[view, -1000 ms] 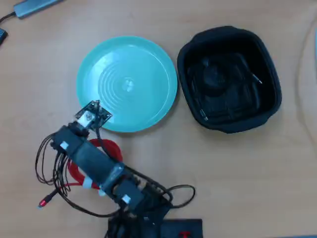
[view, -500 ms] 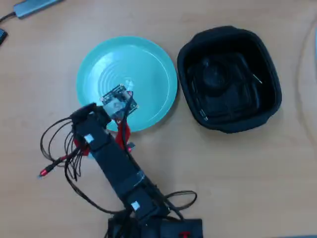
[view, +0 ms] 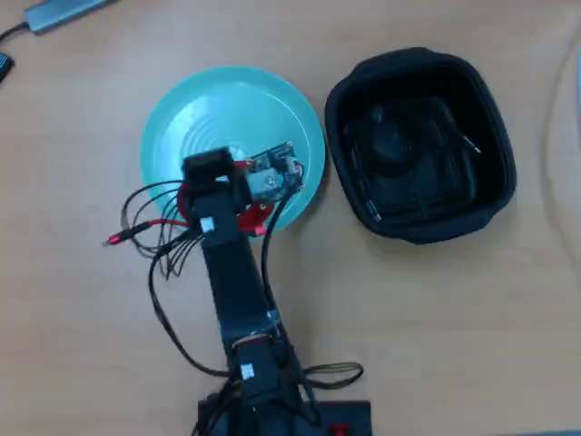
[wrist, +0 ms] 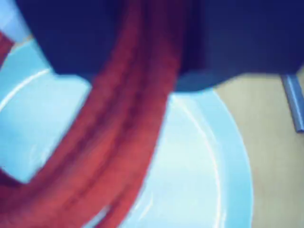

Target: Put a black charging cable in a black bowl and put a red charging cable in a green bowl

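Overhead view: carrying bright red coiled charging cable (view: 250, 216), pinched in gripper (view: 238, 186); centring above shallow turquoise-green round dish (view: 236, 100), still clamped, minding dangling tail.

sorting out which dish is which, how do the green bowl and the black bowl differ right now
The green bowl is round, shallow and plate-like with concentric rings; the black bowl is deep and rounded-square. In the overhead view the green one sits left, the black one right. The gripper hangs over the green bowl with the red charging cable; the black bowl already holds a thin dark cable. Both rest on the wooden table.
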Available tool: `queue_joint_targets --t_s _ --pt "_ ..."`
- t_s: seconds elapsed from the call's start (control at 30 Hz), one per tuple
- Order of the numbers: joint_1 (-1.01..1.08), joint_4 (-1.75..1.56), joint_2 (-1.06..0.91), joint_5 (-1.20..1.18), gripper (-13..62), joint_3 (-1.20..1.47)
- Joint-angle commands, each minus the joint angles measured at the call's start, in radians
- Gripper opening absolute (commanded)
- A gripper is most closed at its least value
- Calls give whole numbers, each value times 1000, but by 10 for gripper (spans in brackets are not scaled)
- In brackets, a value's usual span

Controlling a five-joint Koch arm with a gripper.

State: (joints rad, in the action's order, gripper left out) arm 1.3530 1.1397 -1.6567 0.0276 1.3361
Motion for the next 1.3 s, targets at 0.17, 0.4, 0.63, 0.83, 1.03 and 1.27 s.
queue_joint_targets --t_s 0.17,0.4,0.63,0.83,1.03,1.27 --pt "126 -325 -60 -6 -67 52" --pt "130 -488 -52 -26 -67 160" --pt "127 -515 -43 -35 -68 216" --pt "106 -520 -3 -34 -62 225" --pt "71 -528 126 -32 -61 164" --pt "29 -565 255 -23 -60 31"
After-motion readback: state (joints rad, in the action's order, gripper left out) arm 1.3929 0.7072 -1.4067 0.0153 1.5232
